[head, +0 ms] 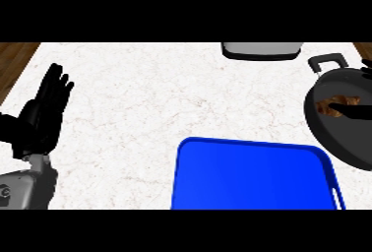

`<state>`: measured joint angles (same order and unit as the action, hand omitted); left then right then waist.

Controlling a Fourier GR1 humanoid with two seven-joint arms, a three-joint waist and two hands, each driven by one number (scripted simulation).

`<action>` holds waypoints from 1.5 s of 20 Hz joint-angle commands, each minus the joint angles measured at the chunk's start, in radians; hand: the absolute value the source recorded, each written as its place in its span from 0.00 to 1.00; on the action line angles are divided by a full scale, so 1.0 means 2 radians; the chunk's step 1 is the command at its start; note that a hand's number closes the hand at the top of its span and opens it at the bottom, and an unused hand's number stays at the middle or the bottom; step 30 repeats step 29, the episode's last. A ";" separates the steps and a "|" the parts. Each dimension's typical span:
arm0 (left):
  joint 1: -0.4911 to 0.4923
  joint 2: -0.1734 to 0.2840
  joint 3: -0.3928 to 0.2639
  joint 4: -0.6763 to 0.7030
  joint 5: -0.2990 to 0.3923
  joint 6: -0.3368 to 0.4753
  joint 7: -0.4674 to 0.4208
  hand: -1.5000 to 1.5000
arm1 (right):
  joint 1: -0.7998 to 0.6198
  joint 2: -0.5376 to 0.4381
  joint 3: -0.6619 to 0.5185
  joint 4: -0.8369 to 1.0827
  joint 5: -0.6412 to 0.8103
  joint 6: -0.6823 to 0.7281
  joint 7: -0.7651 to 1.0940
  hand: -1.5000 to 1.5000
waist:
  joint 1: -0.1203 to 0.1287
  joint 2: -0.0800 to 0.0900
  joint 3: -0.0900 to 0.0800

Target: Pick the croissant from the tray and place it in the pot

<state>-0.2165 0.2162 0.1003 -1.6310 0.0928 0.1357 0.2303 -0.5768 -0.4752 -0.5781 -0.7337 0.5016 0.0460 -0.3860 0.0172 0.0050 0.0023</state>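
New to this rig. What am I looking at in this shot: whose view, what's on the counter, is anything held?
This is the view from a humanoid robot's head, looking steeply down at a white counter. The black shape at the left is its left hand, open with fingers up, resting on its grey forearm and holding nothing. At the bottom middle lies a blue tray, with nothing on it. At the right edge sits a dark pot, and the brown croissant is inside it. The right hand is mostly cut off by the edge; only dark fingers show over the croissant, so I cannot tell whether it grips it. The grey and white thing at the top is cut off and unclear.
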 commanded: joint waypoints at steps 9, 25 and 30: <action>-0.009 -0.010 -0.007 -0.001 -0.019 0.015 0.008 0.50 | 0.015 -0.126 -0.110 0.133 -0.133 0.133 -0.086 0.00 | -0.004 0.001 0.000; 0.000 -0.030 -0.020 -0.015 -0.028 0.018 0.016 0.50 | 0.069 -0.258 -0.100 0.242 -0.148 0.258 -0.165 0.00 | 0.000 0.002 0.001; -0.005 0.014 0.029 -0.010 0.021 -0.031 0.017 0.50 | 0.066 -0.259 -0.094 0.247 -0.150 0.248 -0.171 0.00 | 0.002 0.002 0.001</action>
